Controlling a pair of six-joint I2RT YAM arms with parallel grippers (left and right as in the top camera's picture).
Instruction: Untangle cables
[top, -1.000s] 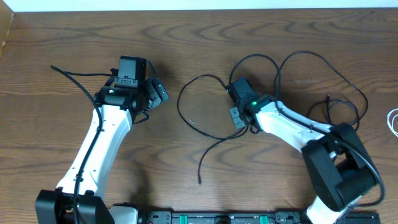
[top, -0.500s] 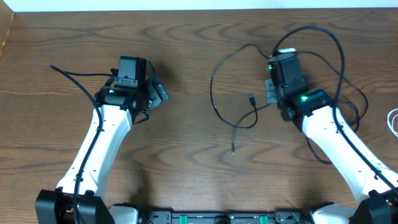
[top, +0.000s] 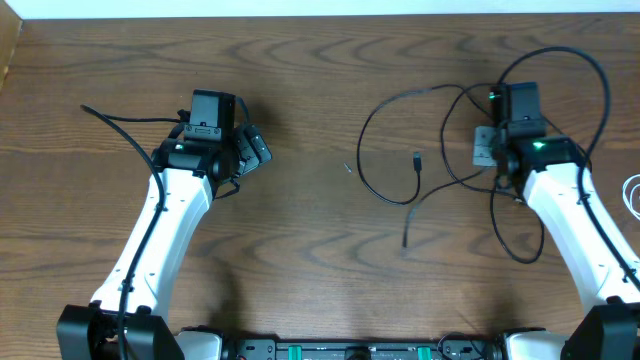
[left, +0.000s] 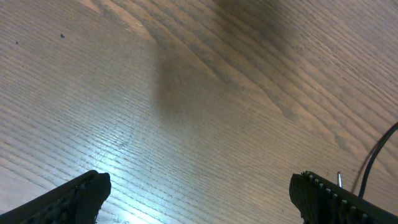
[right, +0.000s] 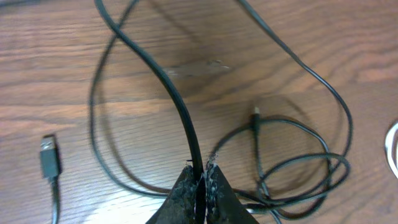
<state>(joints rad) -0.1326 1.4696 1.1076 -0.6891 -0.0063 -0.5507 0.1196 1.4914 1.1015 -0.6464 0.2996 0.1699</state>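
The overhead view looks straight down from high up at the whole table (top: 300, 60). The left wrist view sits low, close to the wood, and looks out past the left gripper (left: 199, 190). The right wrist view looks down from close by, past the right gripper (right: 200, 183). It shares the black cable (right: 177, 106) and a plug (right: 50, 155) with the overhead view.

Bright, even light falls from above on the table (top: 300, 90), leaving only faint, soft shadows on it beside the arms (top: 160, 240). The pale strip (top: 300, 8) beyond the table's far edge is blown out. In the left wrist view, glare whitens the table near the dark, blurred left fingers (left: 74, 199), and a broad soft shadow lies farther out. In the right wrist view, the black cable (right: 177, 112) is sharp and casts a diffuse shadow on the table; the right fingers (right: 183, 196) are underexposed.
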